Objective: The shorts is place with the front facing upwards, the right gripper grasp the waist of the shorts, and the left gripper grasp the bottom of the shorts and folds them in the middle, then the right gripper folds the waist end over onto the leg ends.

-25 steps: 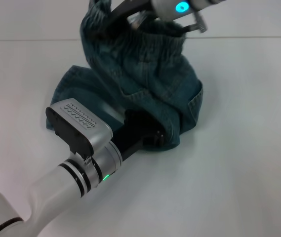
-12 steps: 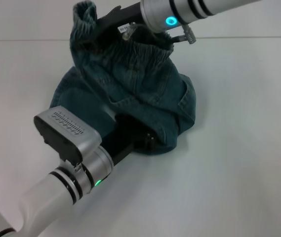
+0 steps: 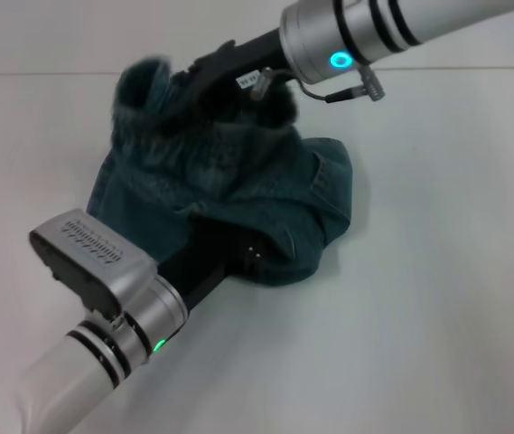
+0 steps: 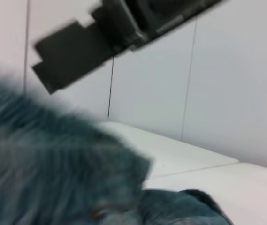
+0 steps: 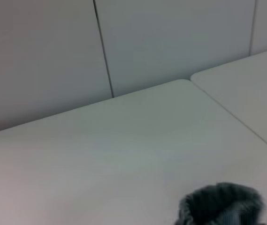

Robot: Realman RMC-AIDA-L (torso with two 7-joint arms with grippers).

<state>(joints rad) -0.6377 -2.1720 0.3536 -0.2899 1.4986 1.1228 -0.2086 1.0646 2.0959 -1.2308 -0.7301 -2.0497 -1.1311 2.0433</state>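
Observation:
The dark teal denim shorts [image 3: 275, 194] lie bunched in the middle of the white table [image 3: 437, 298]. My right gripper [image 3: 213, 77] reaches in from the upper right, opening to release the gathered waist [image 3: 162, 136], which is still raised and draped toward the left. My left gripper [image 3: 243, 258] comes from the lower left, its black fingers buried in the near edge of the shorts and shut on that cloth. The left wrist view shows blurred shorts cloth [image 4: 53, 168] below the right gripper [image 4: 77, 56]. A bit of the waist [image 5: 222, 204] shows in the right wrist view.
A seam line runs across the table at the back [image 3: 473, 69]. Behind the table stands a pale panelled wall [image 5: 171, 42]. No other objects are on the surface.
The right gripper has carried the raised waist lower and to the left. The left arm has drawn back toward the lower left, and the shorts' near edge moved with it.

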